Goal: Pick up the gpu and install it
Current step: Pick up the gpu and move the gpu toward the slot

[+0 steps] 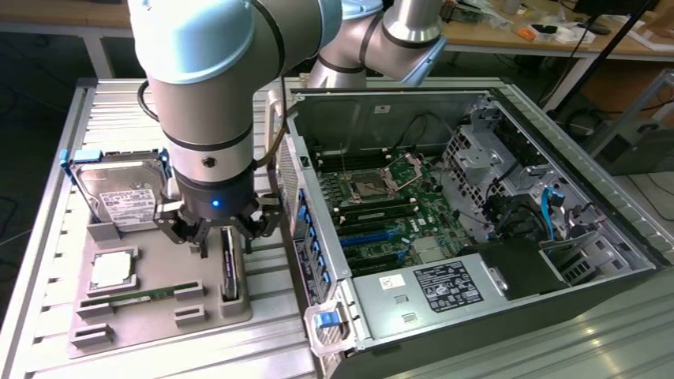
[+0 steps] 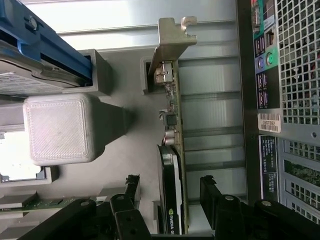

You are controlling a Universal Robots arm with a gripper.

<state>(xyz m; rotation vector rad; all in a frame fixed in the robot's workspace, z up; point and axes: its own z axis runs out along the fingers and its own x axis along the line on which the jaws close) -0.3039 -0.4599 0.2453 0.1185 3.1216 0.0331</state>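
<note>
On the ribbed metal table [image 1: 100, 118], the open computer case [image 1: 353, 118] takes up the exterior view's right, with its motherboard [image 1: 390, 213] exposed. My arm [image 1: 211, 103] hangs just beside the case, over the grey tray [image 1: 158, 253] that lies toward the exterior view's left.

The hard drive [image 1: 121, 193], with its white label, rests at the far end of that tray. Nearer the camera lie a square processor [image 1: 110, 271] and a narrow memory stick [image 1: 142, 298], each in its own recess.

The gpu [image 1: 230, 276] stands on its long edge in a slot along the side of the tray nearest the case. In the wrist view its circuit-board face is turned toward the case and its black fan toward the rest of the tray. The silver bracket [image 2: 175, 37] is at the end farthest from me.

My pincer [image 1: 223, 241] is directly above the gpu and spread as wide as it goes. The 2 black fingers [image 2: 131, 187] straddle the card, 1 on the fan side and 1 on the board side. The wrist view shows a clear gap of tray between each finger and the card. I have hold of nothing, and the gpu sits in its slot, not lifted.
</note>
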